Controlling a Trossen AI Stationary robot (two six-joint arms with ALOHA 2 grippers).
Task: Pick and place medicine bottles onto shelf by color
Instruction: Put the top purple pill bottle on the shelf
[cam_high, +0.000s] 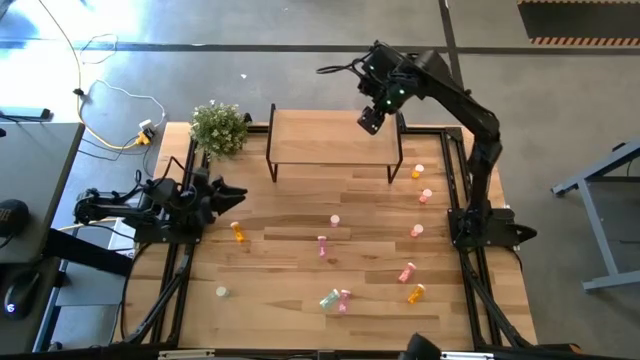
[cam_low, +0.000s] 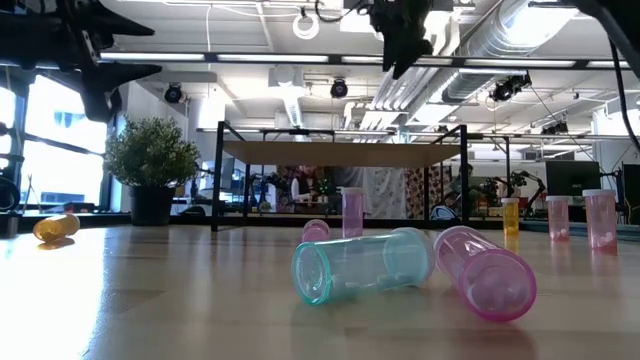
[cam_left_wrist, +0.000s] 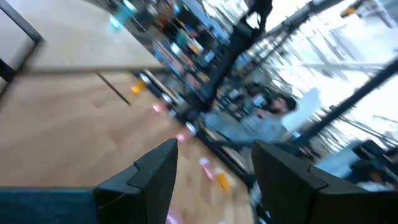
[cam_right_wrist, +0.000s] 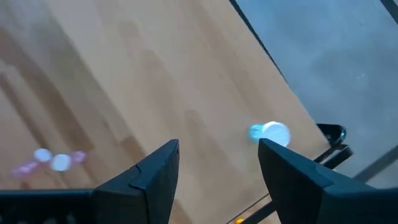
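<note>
Bottles: small translucent plastic medicine bottles (cam_high: 321, 245) in pink, orange and green, scattered over the light-wood table (cam_high: 270, 270); some upright, some lying down, as the green one (cam_low: 362, 266) touching a pink one (cam_low: 486, 272).
Shelf: low light-wood shelf on thin black legs (cam_high: 331, 138), far edge of table; one blue-green bottle (cam_right_wrist: 270, 133) standing near its corner.
Right gripper (cam_high: 371, 121): above shelf's right end, fingers apart, empty.
Left gripper (cam_high: 226, 194): raised above table's left side, fingers apart, empty.
Handling: probably very light, stiff, smooth-walled; likely to roll or tip when nudged.
Hold: across mid-body, below cap; for lying ones, across the barrel.
</note>
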